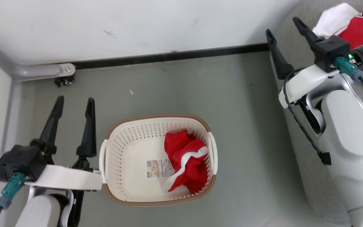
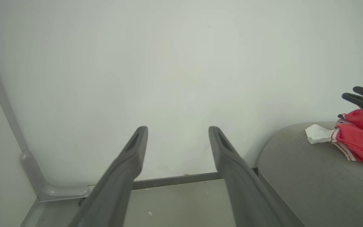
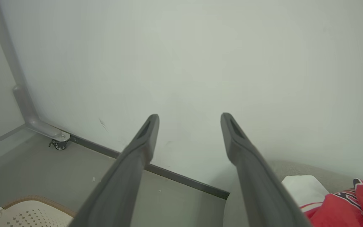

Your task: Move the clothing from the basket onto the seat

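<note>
Just right of the left fingers (image 1: 89, 126), wide and empty, sits the basket (image 1: 115, 151) with red clothing (image 1: 189, 160) bunched inside. Right fingers (image 1: 304, 30), also wide and empty, hang over the seat (image 2: 310, 183). I'd pinch the thick middle fold.

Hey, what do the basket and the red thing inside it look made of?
The basket looks like matte cream moulded plastic: stiff perforated walls, brown woven-look rim, perhaps plastic too. The red garment looks like soft fabric: it lies crumpled in folds, with white trim.
</note>
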### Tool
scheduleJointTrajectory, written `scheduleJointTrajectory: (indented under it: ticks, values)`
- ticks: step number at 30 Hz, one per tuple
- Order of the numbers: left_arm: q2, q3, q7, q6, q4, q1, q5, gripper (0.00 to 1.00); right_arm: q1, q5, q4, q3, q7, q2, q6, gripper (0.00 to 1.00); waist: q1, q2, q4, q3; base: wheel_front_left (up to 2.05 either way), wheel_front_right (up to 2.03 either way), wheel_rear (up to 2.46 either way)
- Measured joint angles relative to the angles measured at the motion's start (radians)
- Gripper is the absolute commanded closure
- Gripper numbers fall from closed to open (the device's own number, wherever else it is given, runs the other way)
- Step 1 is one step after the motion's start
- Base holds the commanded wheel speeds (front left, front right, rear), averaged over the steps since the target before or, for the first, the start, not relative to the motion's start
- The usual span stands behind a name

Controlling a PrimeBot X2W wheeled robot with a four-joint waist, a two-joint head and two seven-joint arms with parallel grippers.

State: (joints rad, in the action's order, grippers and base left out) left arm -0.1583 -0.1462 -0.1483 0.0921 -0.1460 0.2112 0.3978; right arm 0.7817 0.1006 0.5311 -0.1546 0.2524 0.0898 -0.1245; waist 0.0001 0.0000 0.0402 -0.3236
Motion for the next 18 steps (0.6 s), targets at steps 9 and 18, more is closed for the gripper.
scheduleJointTrajectory:
  ticks: [9,18]
  values:
    - [-0.001,-0.014,-0.057,-0.034,0.057,-0.046,0.005,0.0,-0.155,-0.051,-0.124,0.111,0.0,-0.002,0.0,0.0,0.0,0.0,-0.048,0.073,0.0,0.0,0.0]
    - [-0.005,-0.015,-0.082,-0.047,0.111,-0.082,-0.004,0.0,-0.28,-0.048,-0.237,0.134,0.0,-0.015,0.0,0.0,0.0,0.0,-0.079,0.137,0.0,0.0,0.0]
